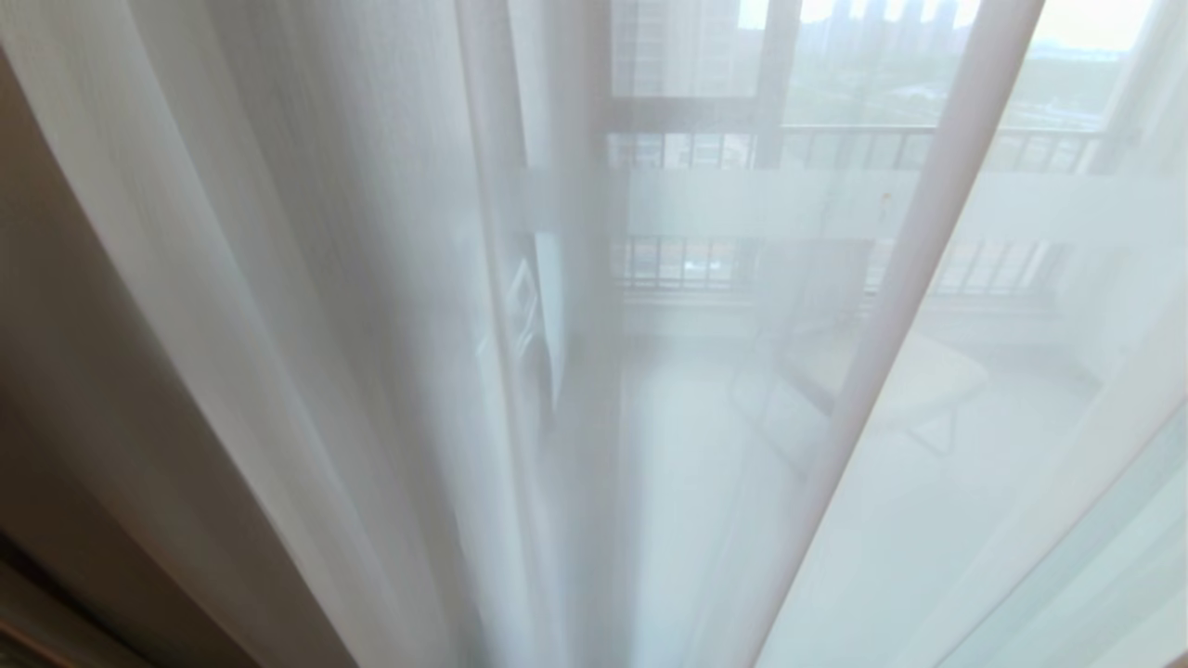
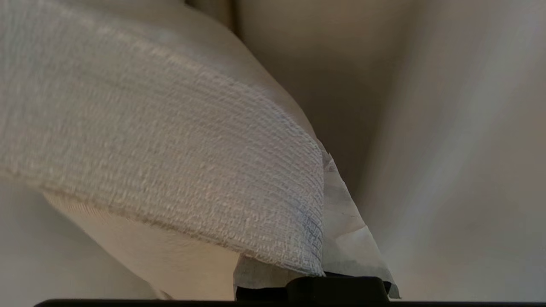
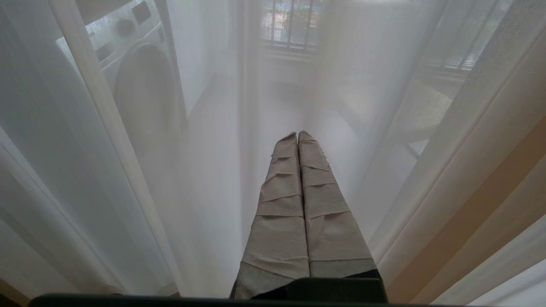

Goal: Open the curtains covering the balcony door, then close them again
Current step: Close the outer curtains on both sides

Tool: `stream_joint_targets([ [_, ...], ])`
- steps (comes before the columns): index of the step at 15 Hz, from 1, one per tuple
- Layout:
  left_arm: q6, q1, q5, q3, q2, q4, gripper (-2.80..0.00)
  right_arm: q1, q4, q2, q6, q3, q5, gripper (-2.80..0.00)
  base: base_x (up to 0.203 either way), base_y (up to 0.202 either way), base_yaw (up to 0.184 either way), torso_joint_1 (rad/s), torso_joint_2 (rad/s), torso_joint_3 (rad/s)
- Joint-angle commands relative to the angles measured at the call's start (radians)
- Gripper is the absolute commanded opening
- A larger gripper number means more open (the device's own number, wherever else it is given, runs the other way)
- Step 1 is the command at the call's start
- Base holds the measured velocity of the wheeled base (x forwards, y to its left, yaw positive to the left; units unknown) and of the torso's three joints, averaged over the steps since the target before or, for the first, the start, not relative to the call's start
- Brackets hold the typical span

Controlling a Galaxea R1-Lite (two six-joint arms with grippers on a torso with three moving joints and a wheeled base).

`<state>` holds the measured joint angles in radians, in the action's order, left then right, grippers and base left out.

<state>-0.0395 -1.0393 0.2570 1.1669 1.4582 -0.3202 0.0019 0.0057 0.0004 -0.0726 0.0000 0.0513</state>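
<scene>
Sheer white layer of the curtains [image 1: 353, 306] fills the head view edge to edge, right against the lens; thick cream-beige cloth [image 1: 83, 390] runs down the left edge. In the left wrist view the left claw [image 2: 324, 256] is pressed together, pinching a woven curtain fold [image 2: 170, 162], beige cloth all around. In the right wrist view the right claw [image 3: 297, 138], its taped fingers pressed together and holding nothing, points at the sheer. Behind the sheer: balcony door [image 1: 594, 390] with frosted band [image 1: 1021, 209] across upper center, washing machine [image 3: 132, 72], railing [image 1: 835, 148].
</scene>
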Motion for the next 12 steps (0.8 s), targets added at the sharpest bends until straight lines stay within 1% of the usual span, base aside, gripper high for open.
stream_joint_targets([
  [1,0.0,-0.012,-0.047,0.067,0.143,-0.003,-2.8,0.001,0.0,0.0,-0.001,0.0,0.001,-2.8,0.0,0.0,0.0,0.0,0.0,0.0],
  [4,0.003,-0.036,-0.068,0.14,0.223,-0.003,-2.8,0.001,0.0,0.0,-0.001,0.0,0.001,-2.8,0.0,0.0,0.0,0.0,0.0,0.0],
  [7,0.006,-0.039,-0.068,0.149,0.24,-0.003,-2.8,0.0,0.0,0.0,-0.001,0.0,0.001,-2.8,0.0,0.0,0.0,0.0,0.0,0.0],
  [8,0.018,-0.039,-0.067,0.147,0.24,-0.003,0.0,0.001,0.0,0.0,-0.001,0.0,0.001,-2.8,0.0,0.0,0.0,0.0,0.0,0.0],
  [9,0.037,-0.041,-0.066,0.145,0.24,-0.003,0.0,0.0,-0.001,0.0,-0.001,0.0,0.001,-2.8,0.0,0.0,0.0,0.0,0.0,0.0],
  [12,0.046,-0.039,-0.056,0.143,0.231,-0.003,0.0,0.001,0.0,0.0,-0.001,0.0,0.001,-2.8,0.0,0.0,0.0,0.0,0.0,0.0],
])
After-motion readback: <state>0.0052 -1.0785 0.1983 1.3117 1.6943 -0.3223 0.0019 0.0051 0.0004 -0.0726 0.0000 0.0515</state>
